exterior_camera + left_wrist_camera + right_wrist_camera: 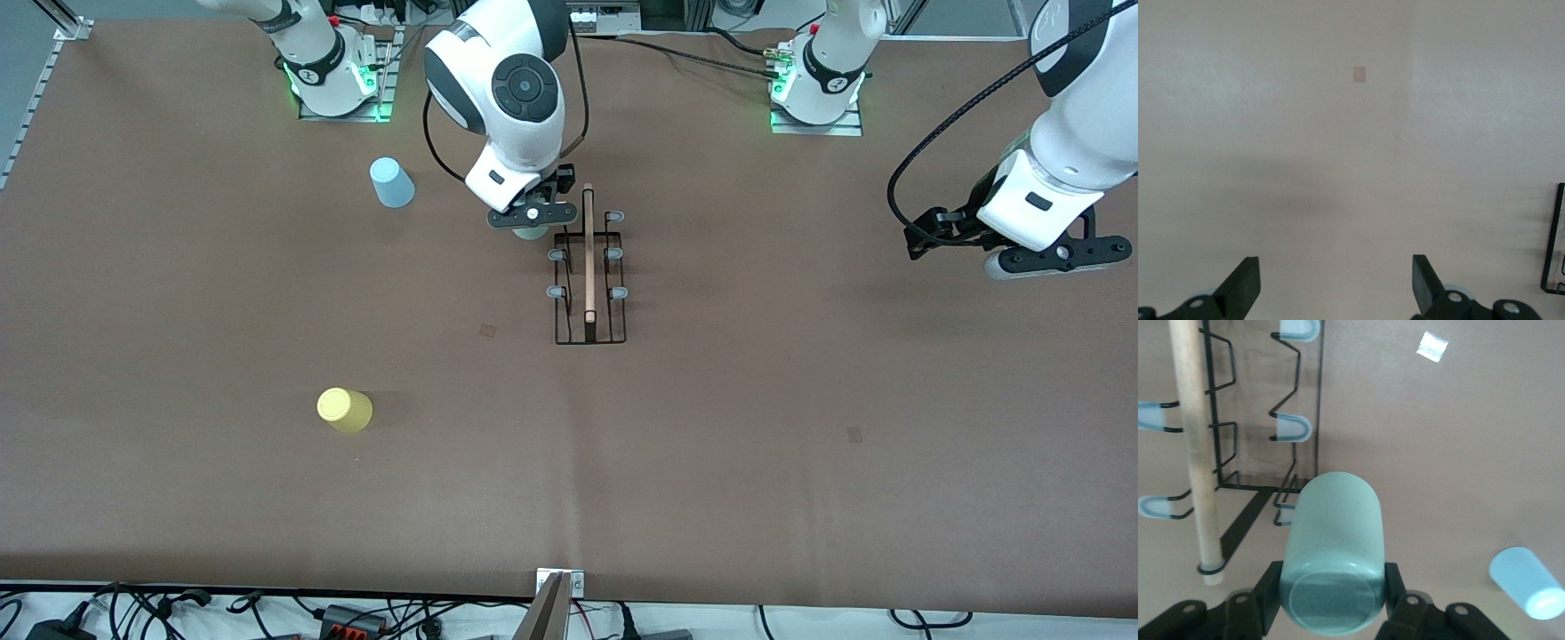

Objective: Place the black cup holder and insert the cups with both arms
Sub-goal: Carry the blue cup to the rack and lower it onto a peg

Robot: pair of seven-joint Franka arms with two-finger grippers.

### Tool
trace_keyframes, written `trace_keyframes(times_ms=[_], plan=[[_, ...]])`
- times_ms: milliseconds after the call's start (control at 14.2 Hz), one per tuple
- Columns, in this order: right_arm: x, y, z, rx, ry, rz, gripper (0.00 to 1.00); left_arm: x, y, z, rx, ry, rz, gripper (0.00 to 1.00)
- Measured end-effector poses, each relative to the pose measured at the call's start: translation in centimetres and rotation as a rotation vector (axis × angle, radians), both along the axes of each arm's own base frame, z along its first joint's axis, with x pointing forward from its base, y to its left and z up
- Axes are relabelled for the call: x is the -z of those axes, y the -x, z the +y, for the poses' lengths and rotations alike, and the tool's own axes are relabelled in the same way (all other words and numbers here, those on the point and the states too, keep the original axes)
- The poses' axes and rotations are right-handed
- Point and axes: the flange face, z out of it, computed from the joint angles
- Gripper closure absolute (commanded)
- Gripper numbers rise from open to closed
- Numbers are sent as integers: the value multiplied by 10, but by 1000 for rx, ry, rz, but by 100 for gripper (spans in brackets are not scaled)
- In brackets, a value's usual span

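Observation:
The black cup holder point(590, 336) stands mid-table, its wooden rod handle point(588, 253) on top and pale grey-tipped pegs at both sides. My right gripper point(532, 216) hangs over the holder's end nearest the robots' bases, on the right arm's side, shut on the pale green cup point(1335, 540). In the right wrist view the black fingers point(1270, 587) press that cup's sides, close to a peg point(1293, 427). The light blue cup point(391, 182) and the yellow cup point(345, 410) stand on the table toward the right arm's end. My left gripper point(1335, 280) waits open over bare table at the left arm's end.
Small tape marks point(488, 330) point(854, 435) lie on the brown table cover. The arm bases point(338, 80) point(818, 89) stand along the edge farthest from the front camera. Cables point(356, 613) run along the nearest edge. An edge of the holder point(1555, 240) shows in the left wrist view.

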Motion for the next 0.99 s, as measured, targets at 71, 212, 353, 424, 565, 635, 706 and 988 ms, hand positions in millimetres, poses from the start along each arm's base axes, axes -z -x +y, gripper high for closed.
trace_keyframes(times_ms=[71,212,353,424,565,635,706,988], plan=[[0,-2,1,16,-17,11,74,0,0,1,-1,0,0,0],[2,-5,2,31,-35,16,74,0,0,2,-3,0,0,0],[4,-7,4,33,-40,15,74,0,0,4,-5,0,0,0],[6,-7,5,34,-41,16,74,0,0,4,-6,0,0,0],[13,-8,6,35,-37,22,74,0,0,4,-5,0,0,0],[17,-8,7,35,-35,25,74,0,0,4,-5,0,0,0],[20,-8,8,35,-32,27,74,0,0,4,-5,0,0,0],[40,-8,18,28,-29,26,73,0,0,4,-4,0,0,0]])
